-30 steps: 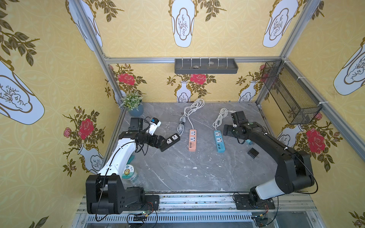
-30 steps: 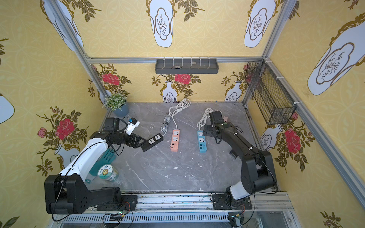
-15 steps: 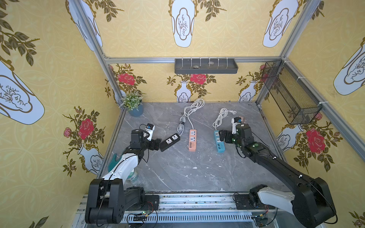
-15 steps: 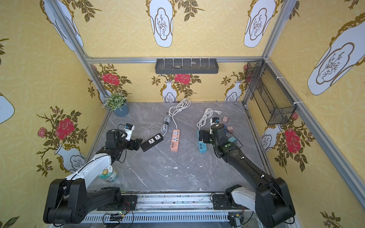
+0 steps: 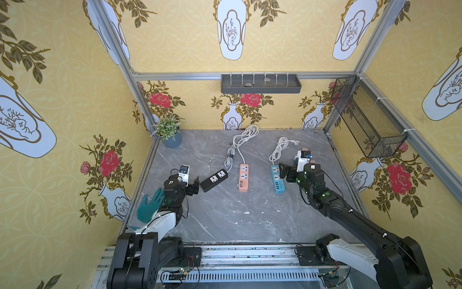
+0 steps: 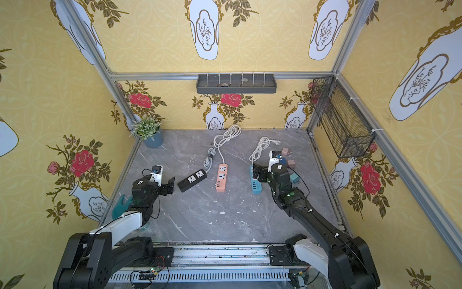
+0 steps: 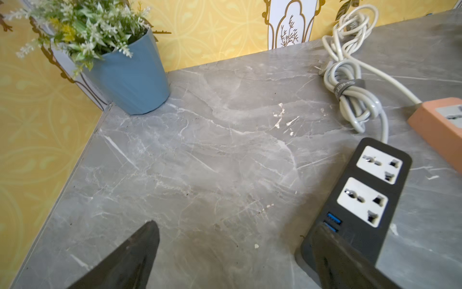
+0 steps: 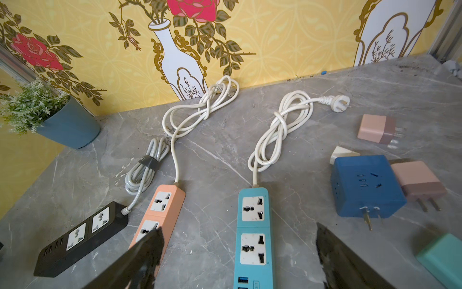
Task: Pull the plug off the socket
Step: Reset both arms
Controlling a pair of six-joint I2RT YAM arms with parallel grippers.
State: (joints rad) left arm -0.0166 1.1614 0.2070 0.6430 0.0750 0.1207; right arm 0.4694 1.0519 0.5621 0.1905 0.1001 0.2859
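Observation:
Three power strips lie side by side on the marble table: a black strip (image 5: pixel 214 180) (image 7: pixel 362 195), an orange strip (image 5: pixel 243 177) (image 8: pixel 160 212) and a blue strip (image 5: pixel 277 179) (image 8: pixel 253 237). Every socket that shows is bare. Several loose plugs lie right of the blue strip, among them a dark blue cube plug (image 8: pixel 365 185), a pink plug (image 8: pixel 377 128) (image 6: pixel 285 151) and a teal plug (image 8: pixel 442 255). My left gripper (image 5: pixel 194 187) (image 7: pixel 237 226) is open at the black strip's near end, one finger over its USB end. My right gripper (image 5: pixel 285 172) (image 8: pixel 238 229) is open above the blue strip.
A potted plant (image 5: pixel 170 135) stands in the far left corner. A green glove (image 5: pixel 150 207) lies by the left arm. Coiled cables (image 5: pixel 246 135) run from the strips toward the back wall. A wire basket (image 5: pixel 367 117) hangs on the right wall and a grey shelf (image 5: pixel 260 83) at the back.
Both arms have turned their grippers. The left gripper moved a little left at the black strip's near end. The right gripper swung over the blue strip.

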